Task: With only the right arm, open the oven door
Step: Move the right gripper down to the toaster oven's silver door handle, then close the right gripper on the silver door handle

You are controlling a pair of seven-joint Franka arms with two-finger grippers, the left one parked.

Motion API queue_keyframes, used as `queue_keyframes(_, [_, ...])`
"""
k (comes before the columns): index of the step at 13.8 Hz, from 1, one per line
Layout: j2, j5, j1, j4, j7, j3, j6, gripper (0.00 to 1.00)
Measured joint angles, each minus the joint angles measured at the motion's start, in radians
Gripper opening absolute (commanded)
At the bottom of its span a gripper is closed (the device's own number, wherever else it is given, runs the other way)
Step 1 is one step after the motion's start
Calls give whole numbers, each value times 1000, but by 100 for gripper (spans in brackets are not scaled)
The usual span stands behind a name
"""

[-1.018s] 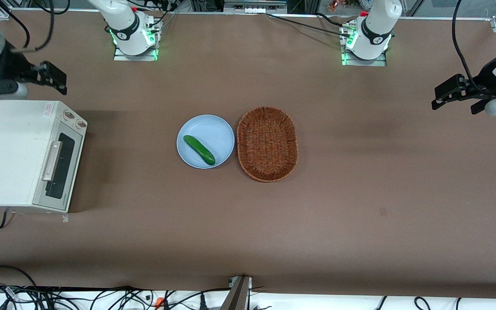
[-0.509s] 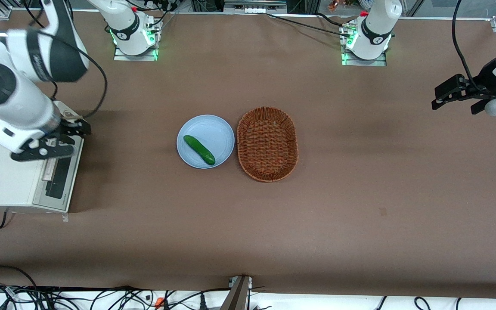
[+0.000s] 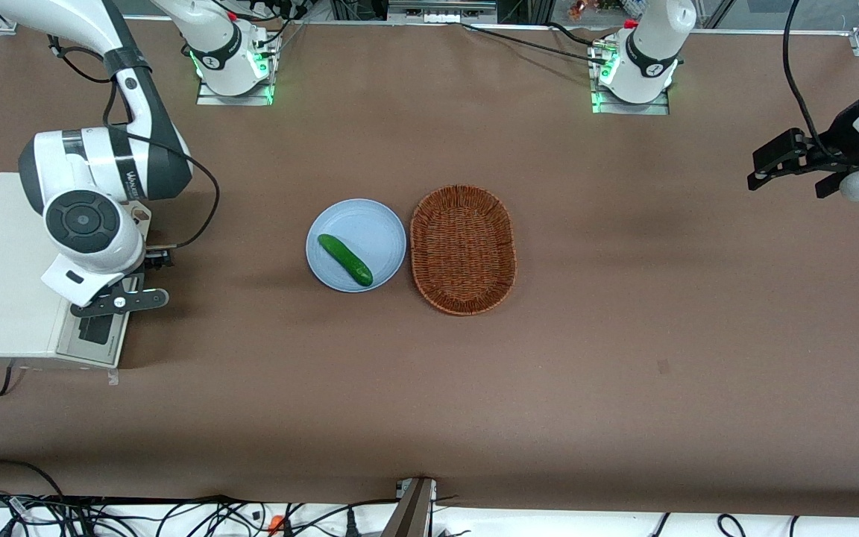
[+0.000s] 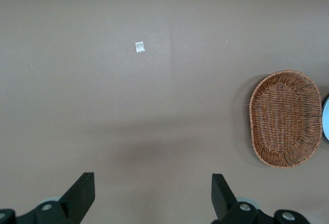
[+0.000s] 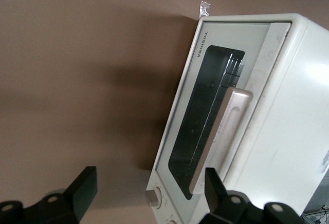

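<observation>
Front view: right arm bent over the oven, gripper hovering just above the oven door, clear of the plate, cucumber and basket lying close together on the surface.

Right wrist view: gripper spread wide, empty, close to the shut oven door; silver handle untouched. Approach step, by judgement; next, closing on the handle, then pulling outward.

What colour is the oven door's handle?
Silver: the handle shows best in the right wrist view, with the open gripper near it.
</observation>
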Motion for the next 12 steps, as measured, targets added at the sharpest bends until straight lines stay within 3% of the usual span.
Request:
queue_keyframes(2, [-1, 0, -26, 9, -39, -1, 0, 44])
queue_keyframes(7, [0, 1, -126, 12, -179, -3, 46, 12])
queue_keyframes(9, [3, 1, -137, 10, -188, -3, 55, 3])
queue_keyframes(12, [15, 1, -136, 5, -188, 0, 70, 2])
